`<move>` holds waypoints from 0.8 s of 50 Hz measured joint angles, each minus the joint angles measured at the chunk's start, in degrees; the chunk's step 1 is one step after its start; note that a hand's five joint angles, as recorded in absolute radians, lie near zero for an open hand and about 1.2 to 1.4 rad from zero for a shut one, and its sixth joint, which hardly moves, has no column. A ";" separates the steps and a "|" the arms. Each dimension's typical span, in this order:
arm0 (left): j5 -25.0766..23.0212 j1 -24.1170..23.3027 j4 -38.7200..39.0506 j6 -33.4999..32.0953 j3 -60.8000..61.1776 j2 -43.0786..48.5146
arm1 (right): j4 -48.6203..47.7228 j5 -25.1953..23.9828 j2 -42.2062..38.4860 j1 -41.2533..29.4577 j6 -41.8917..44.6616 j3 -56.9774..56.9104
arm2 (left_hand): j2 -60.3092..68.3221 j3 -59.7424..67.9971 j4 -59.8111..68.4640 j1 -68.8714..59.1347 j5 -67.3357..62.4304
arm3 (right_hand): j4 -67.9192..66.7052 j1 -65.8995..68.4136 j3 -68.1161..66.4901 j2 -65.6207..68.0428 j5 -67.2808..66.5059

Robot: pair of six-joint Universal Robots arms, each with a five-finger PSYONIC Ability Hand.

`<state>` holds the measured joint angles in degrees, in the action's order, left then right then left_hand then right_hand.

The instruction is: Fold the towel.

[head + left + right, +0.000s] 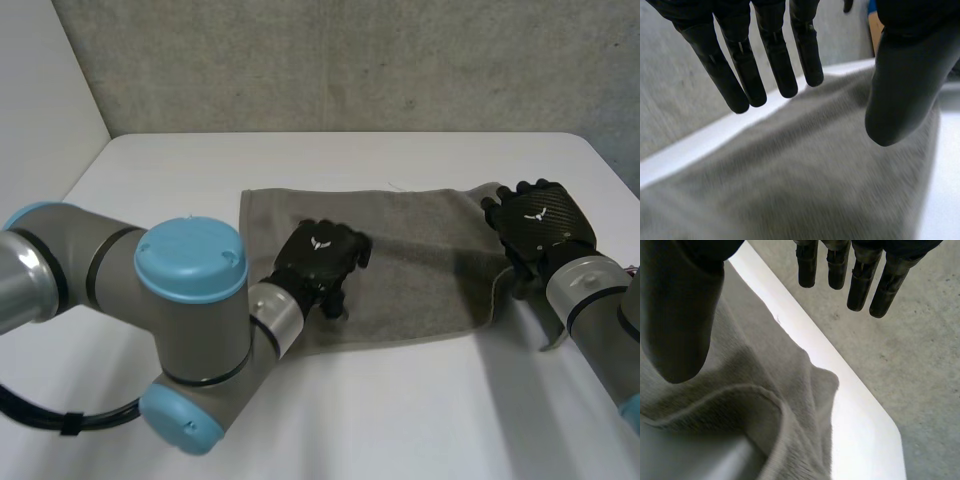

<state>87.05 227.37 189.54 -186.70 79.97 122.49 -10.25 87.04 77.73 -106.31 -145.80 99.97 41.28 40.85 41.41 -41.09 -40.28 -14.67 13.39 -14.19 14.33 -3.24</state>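
Note:
A grey towel (420,260) lies spread flat on the white table (330,160), its right end bunched into a raised fold (497,290). My left hand (320,260) hovers over the towel's left half near the front edge. In the left wrist view its fingers (775,55) are straight with the thumb apart, holding nothing above the towel (815,175). My right hand (535,225) is at the towel's right far corner. Its fingers (860,285) and thumb are spread open over the rumpled towel edge (765,405).
A grey concrete wall (350,60) stands behind the table's far edge. The table's right far corner (880,440) lies just past the towel. Bare white surface stretches in front of the towel (400,410) and to its left.

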 measured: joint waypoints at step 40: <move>5.08 2.09 7.01 -10.81 10.17 2.01 | -1.00 -1.21 -6.83 5.46 7.19 -1.05 | -13.34 -13.88 -13.48 13.60 14.40 | 0.00 -0.21 0.00 0.00 0.00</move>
<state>92.13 229.47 196.54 -197.51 90.13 124.50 -11.25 85.82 70.90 -100.84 -138.61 98.91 27.94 26.97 27.92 -27.49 -25.88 -14.67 13.18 -14.19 14.33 -3.24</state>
